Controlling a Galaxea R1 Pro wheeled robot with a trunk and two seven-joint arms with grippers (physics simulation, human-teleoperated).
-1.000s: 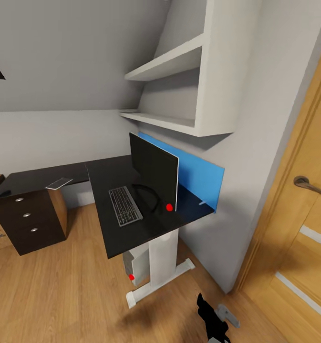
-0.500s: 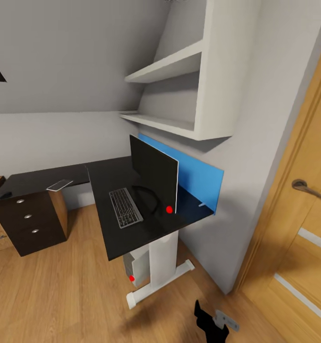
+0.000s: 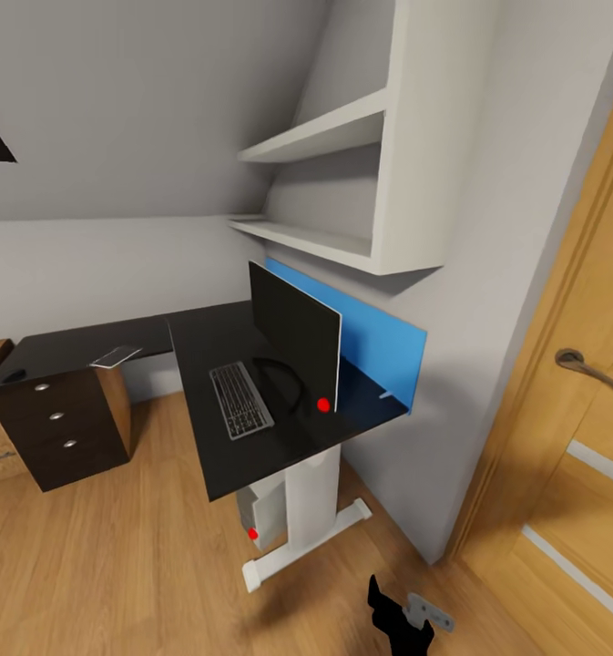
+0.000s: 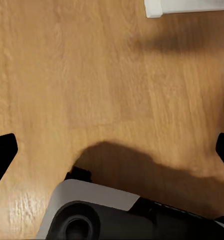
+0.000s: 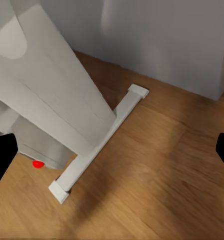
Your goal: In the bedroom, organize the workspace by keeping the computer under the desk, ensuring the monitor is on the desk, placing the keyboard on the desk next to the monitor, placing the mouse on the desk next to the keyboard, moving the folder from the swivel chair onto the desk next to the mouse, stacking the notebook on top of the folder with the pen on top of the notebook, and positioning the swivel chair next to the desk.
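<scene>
While both grippers' fingers are spread wide over the wooden floor, the light grey computer is seen under the glossy black desk; the dark keyboard lies before the black monitor.

A large L-shaped desk had a glossy black top that reflected light, carried on smooth matt white legs. At the lower left of the head view, warm wooden floorboards showed visible grain and a soft sheen. The wide flat black monitor screen looked smooth and dark. A bright blue flat panel behind it looked matt. At the right edge, a light wooden door carried a dull metal handle.
</scene>
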